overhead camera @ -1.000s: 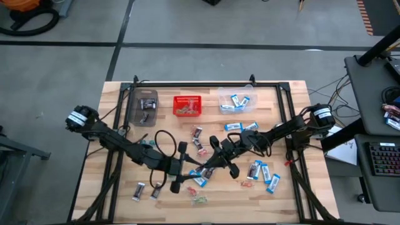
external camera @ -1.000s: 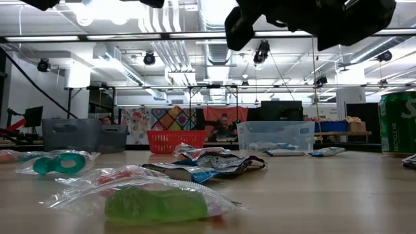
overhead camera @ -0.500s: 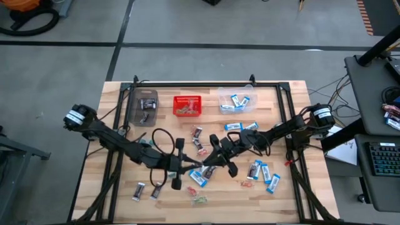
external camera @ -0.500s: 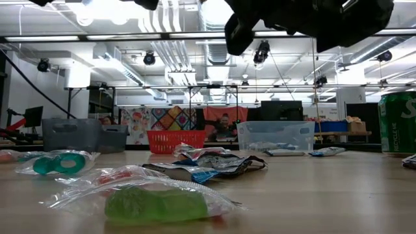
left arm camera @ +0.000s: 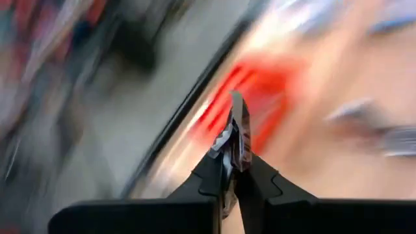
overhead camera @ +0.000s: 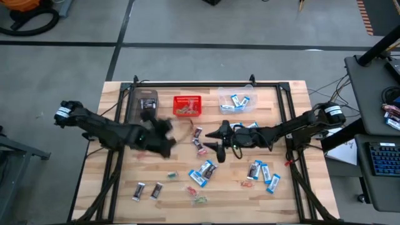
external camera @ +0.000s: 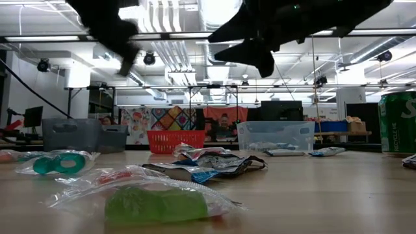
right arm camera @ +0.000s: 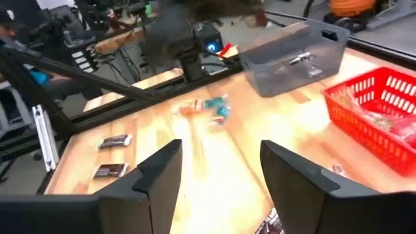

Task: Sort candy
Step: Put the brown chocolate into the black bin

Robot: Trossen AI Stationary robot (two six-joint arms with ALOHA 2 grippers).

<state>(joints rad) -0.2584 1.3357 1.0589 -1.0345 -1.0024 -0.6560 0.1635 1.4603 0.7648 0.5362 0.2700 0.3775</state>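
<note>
Left wrist view: left pincer (left arm camera: 235,170) clenched on a thin dark-wrapped candy bar (left arm camera: 238,130); right pincer (right arm camera: 221,175) released; fast swing may fling it.

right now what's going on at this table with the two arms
The robot is sorting candy. The left tool is shut on a small wrapped piece and hangs over the table near the grey bin and the red basket. The right tool is open and holds nothing, over the middle of the table. Many candies still lie loose: blue-and-white packets, dark bars. Some blue packets already sit in the clear bin.
</note>
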